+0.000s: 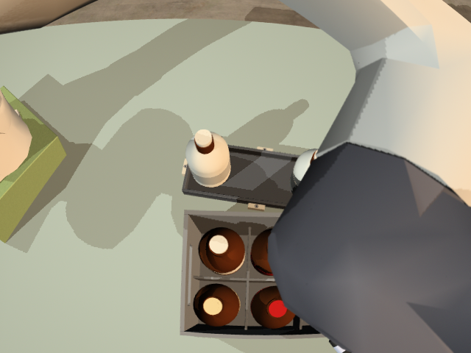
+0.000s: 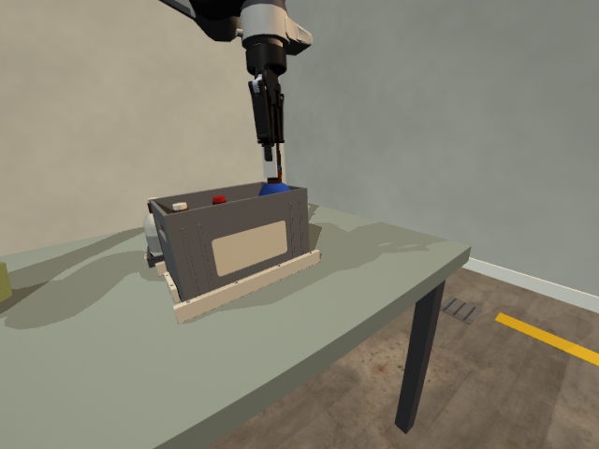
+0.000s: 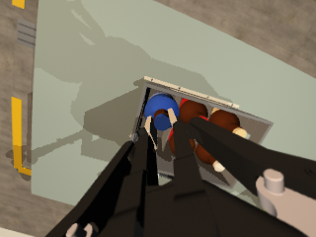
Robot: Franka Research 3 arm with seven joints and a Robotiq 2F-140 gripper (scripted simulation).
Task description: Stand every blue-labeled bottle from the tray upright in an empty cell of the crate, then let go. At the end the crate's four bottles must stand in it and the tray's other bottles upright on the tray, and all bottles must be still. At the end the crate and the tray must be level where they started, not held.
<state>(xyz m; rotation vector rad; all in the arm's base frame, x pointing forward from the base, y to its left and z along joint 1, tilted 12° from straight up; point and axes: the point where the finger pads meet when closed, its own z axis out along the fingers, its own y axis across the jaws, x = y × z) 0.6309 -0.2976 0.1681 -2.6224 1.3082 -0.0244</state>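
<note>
My gripper (image 2: 272, 156) points straight down over the far right end of the grey crate (image 2: 237, 241) and is shut on the neck of the blue-labeled bottle (image 2: 274, 188). The bottle stands upright, sunk in a cell, with only its blue shoulder above the rim. In the wrist view the fingertips clasp the brown neck above the blue shoulder (image 3: 160, 108). Brown bottles fill four of the crate's other cells (image 1: 221, 248), two with red caps (image 1: 277, 308). The dark tray (image 1: 247, 178) behind the crate holds an upright cream-labeled bottle (image 1: 207, 159) and a white one (image 1: 303, 165), partly hidden by my arm.
My arm (image 1: 372, 246) hides the crate's right part in the overhead view. A green box (image 1: 23, 167) sits at the table's left edge. The table's edge (image 2: 435, 270) runs to the right of the crate.
</note>
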